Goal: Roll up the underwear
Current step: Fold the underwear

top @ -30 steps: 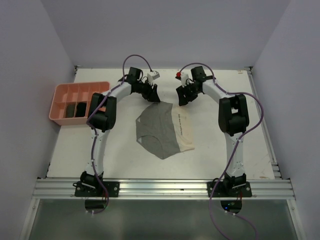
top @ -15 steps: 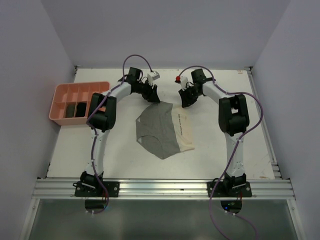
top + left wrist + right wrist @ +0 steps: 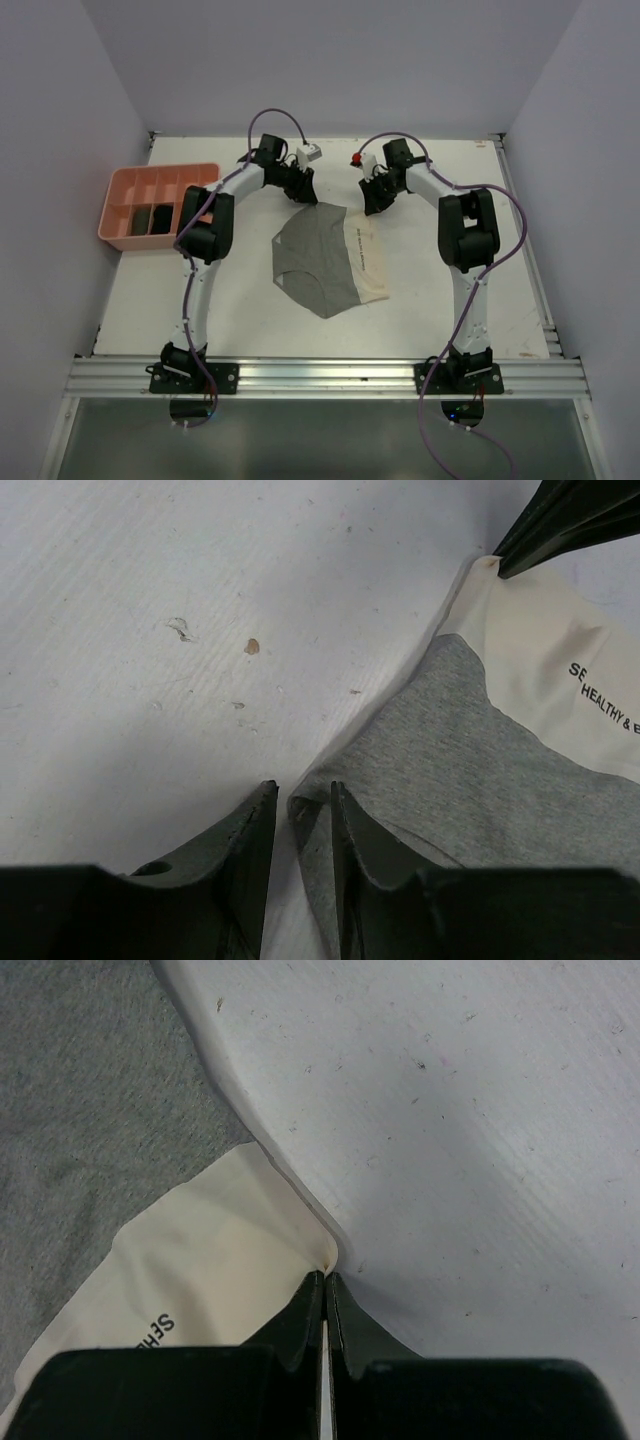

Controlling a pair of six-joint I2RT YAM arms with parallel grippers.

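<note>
The underwear [image 3: 325, 265] lies flat in the middle of the table, grey with a cream waistband along its right side. In the left wrist view my left gripper [image 3: 302, 800] straddles the garment's grey far-left corner [image 3: 300, 810]; the cloth rests against the right finger, and bare table shows between it and the left finger. From above, that gripper [image 3: 308, 192] sits at the garment's far edge. My right gripper [image 3: 327, 1280] is shut on the tip of the cream waistband [image 3: 210, 1260] at the far-right corner, and from above it [image 3: 372, 207] is also at the far edge.
A pink compartment tray [image 3: 120, 190] stands at the left edge of the table with dark rolls [image 3: 150, 217] in its near cells. The table's raised rails run along the right side [image 3: 530, 250] and the front [image 3: 320, 375].
The right gripper has closed onto the waistband corner and shifted slightly right. The left gripper's jaws have narrowed around the grey corner. The underwear lies as before.
</note>
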